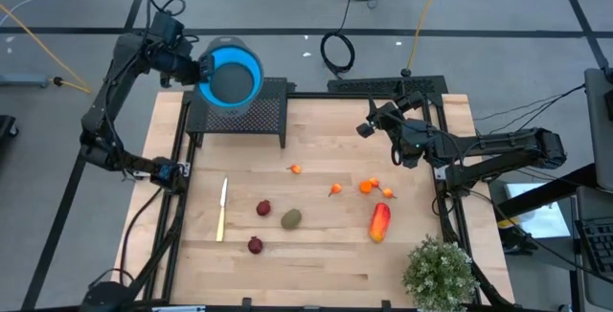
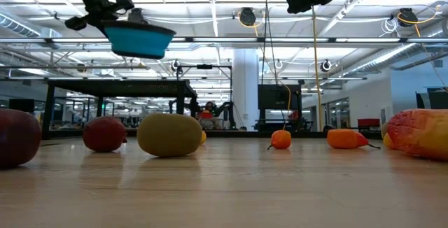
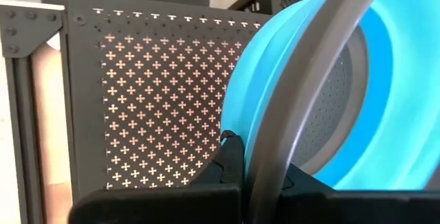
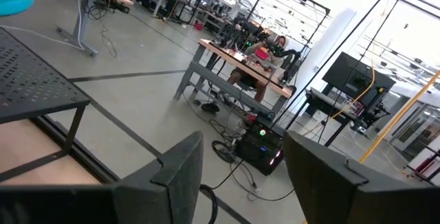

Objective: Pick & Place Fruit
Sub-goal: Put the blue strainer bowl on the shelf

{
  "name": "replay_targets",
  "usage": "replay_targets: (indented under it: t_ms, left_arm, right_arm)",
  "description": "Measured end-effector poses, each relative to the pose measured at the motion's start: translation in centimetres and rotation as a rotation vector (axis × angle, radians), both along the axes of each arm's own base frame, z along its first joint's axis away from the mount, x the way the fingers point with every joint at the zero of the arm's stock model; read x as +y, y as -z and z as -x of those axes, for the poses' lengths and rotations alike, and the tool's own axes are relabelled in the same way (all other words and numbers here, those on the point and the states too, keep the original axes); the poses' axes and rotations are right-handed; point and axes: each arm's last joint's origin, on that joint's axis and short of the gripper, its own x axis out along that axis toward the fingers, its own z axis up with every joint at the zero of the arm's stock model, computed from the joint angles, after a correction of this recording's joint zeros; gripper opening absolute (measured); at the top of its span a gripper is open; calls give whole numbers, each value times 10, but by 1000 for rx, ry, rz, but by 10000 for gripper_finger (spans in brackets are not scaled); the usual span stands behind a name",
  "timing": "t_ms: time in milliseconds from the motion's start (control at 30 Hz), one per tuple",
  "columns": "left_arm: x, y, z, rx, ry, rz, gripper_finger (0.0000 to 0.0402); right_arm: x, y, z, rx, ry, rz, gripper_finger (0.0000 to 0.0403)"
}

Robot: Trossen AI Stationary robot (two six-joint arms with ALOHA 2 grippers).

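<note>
Left arm is holding a blue bowl aloft while fruit is lying loose on the wooden table.

The left gripper [image 1: 196, 66] is pinching the rim of the blue bowl [image 1: 233, 74] above the dark perforated stand [image 1: 251, 113] at the table's [image 1: 316, 264] far left corner. A pale knife [image 1: 222, 209] is lying near the left edge. Beside it, two dark red round fruits [image 1: 263, 209] [image 1: 255, 245] are sitting around an olive-green oval fruit [image 1: 291, 218]. Tiny orange fruits [image 1: 296, 168] [image 1: 335, 189] [image 1: 367, 187] are trailing rightward to the elongated red-orange fruit [image 1: 380, 222]. The right gripper [image 1: 367, 121] is hovering empty above the far right, fingers [image 4: 180, 165] standing well apart. A potted plant [image 1: 441, 272] is occupying the near right corner. No readable writing is showing anywhere.
</note>
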Motion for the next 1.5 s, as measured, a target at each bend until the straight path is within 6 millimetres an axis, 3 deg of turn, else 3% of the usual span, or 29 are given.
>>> replay_targets:
  t_ms: [233,533,900,1233,1500]
  left_arm:
    - [-1,2,-8,60,-71,4,0]
    - [18,10,-16,100,-150,-31,0]
    - [15,12,-15,120,-157,5,0]
    - [9,26,-31,149,-273,47,0]
    - [10,27,-53,26,-324,-1,0]
  right_arm:
    - [0,0,0,1,0,0,194]
    - [0,0,0,7,0,3,195]
    - [0,0,0,3,0,1,196]
    - [0,0,0,10,0,4,193]
    - [0,0,0,71,-1,29,194]
